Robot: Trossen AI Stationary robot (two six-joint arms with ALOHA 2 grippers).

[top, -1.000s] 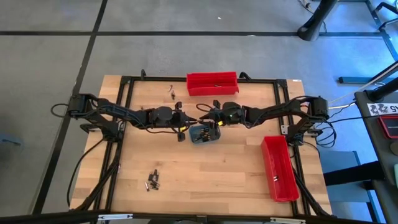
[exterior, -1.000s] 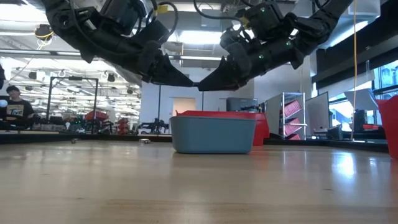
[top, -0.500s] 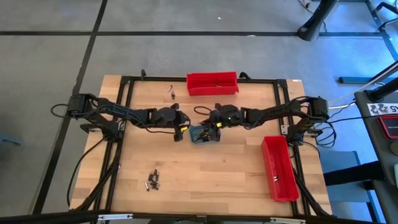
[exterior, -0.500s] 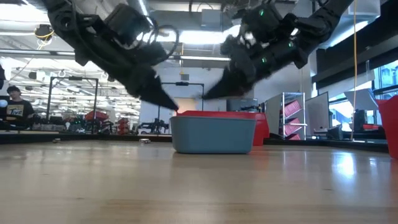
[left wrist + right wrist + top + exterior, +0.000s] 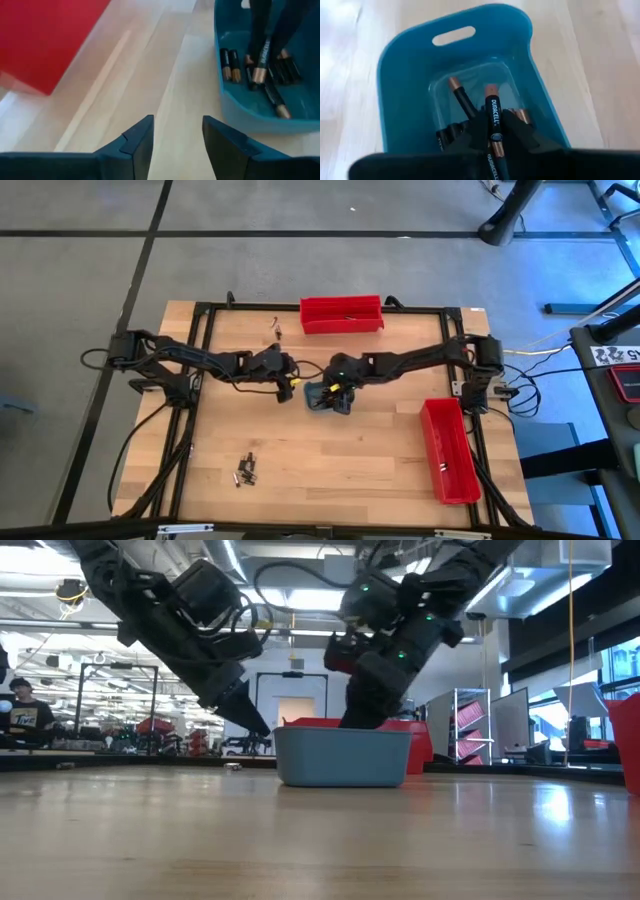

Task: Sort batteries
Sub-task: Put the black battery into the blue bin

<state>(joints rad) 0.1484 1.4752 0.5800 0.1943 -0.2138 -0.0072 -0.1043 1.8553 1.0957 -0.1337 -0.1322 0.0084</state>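
The right gripper's fingers are pinched on one battery, black with a copper end, held over the blue tray. The battery's long axis runs straight out along the fingers, copper tip leading, so it points down into the tray rather than lying across the jaws. In the low view this gripper dips steeply inside the tray's rim. More batteries lie flat on the tray floor beside and under it.

The left gripper has its fingers apart and empty, hovering over bare table just beside the tray's outer wall; from above it sits on the tray's left side.

The right arm is plainly the nearer one. Judging by the task, the held battery must go to a red bin; one stands at the table's far edge, another by the right arm. A loose cluster of batteries lies well apart, near the front left.
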